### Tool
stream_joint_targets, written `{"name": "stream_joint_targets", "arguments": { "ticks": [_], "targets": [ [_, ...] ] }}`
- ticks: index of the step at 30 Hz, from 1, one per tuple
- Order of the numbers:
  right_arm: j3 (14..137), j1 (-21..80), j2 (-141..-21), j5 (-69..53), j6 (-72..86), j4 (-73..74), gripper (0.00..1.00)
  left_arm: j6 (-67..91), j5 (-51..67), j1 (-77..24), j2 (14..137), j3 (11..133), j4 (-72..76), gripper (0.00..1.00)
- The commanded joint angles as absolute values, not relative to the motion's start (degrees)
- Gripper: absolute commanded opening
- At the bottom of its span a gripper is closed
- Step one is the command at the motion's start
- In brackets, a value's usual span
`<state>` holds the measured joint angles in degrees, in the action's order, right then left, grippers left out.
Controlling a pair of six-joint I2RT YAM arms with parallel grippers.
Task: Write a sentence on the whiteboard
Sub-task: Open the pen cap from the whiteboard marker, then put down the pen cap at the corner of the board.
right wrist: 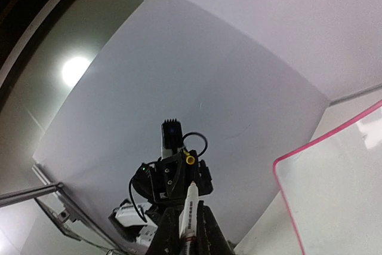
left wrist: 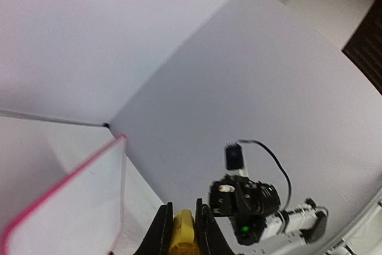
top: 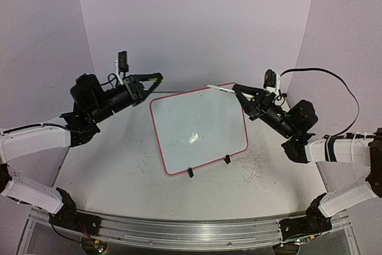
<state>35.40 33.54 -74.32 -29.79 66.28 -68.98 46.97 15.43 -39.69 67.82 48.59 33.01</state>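
**Desk:** What do we have on the table (top: 107, 165) here?

**Photo:** We see the whiteboard (top: 200, 129), a glossy white rectangle with rounded corners and a thin pink-red frame. It lies at the centre of the matte white tabletop, between the two arms and turned slightly askew. Two small black clip feet (top: 190, 172) sit on its near edge, and a soft patch of glare (top: 194, 137) shows on its sheen.

**Desk:** And the tools?

**Photo:** The right gripper (top: 239, 92), black and angular, is clamped on a slim white marker (top: 221, 89). Its tip points to the left, held well above the board and clear of the frame. From the right wrist we see the white barrel with dark print, pinched between the fingers (right wrist: 209, 237).

**Desk:** The other arm?

**Photo:** The left gripper (top: 146, 80) is closed around a stubby yellow piece (top: 157, 78) of smooth plastic, just beside the board's far left corner.

**Desk:** Anything else we should note?

**Photo:** We make out faint grey scribbles (top: 256, 162) on the tabletop, to the right of the board
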Motion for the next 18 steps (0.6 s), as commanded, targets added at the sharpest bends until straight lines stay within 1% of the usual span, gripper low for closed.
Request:
{"name": "stream_joint_targets", "arguments": {
  "ticks": [1, 2, 3, 4, 5, 6, 8, 10, 13, 18],
  "targets": [
    [32.8, 28.8, -65.9, -33.1, 64.4, -73.3, 0.00, 42.9, 12.2, -34.0, 58.3, 51.1, 21.8, 0.00],
    [32.6, 28.2, -64.7, -34.3, 63.1, -72.2, 0.00, 40.2, 9.5, -33.8, 57.3, 52.9, 13.7, 0.00],
    [33.4, 27.8, -63.6, -35.4, 60.3, -68.2, 0.00, 38.0, 4.1, -33.7, 57.4, 55.4, 7.5, 0.00],
    [34.9, 27.7, -62.4, -35.9, 56.9, -62.6, 0.00, 36.4, -1.7, -33.7, 58.1, 57.7, -1.9, 0.00],
    [36.4, 27.8, -60.6, -35.5, 51.9, -53.0, 0.00, 36.3, -6.7, -33.6, 59.4, 60.8, -10.2, 0.00],
    [38.2, 27.9, -59.3, -34.0, 48.4, -47.9, 0.00, 36.9, -11.6, -33.4, 61.5, 62.8, -18.0, 0.00],
    [40.2, 27.9, -57.0, -30.8, 41.9, -37.7, 0.00, 39.1, -15.4, -32.2, 66.0, 64.0, -29.7, 0.00],
    [41.7, 27.9, -55.8, -28.9, 37.9, -32.5, 0.00, 40.3, -12.7, -29.9, 69.8, 61.6, -34.1, 0.00],
    [43.4, 27.9, -56.2, -29.2, 35.8, -29.8, 0.00, 40.8, -7.8, -27.3, 73.7, 56.8, -34.8, 0.00],
    [42.6, 27.9, -57.4, -30.3, 37.1, -31.1, 0.00, 40.0, -11.5, -27.2, 79.1, 52.0, -33.5, 0.00]
  ]
}}
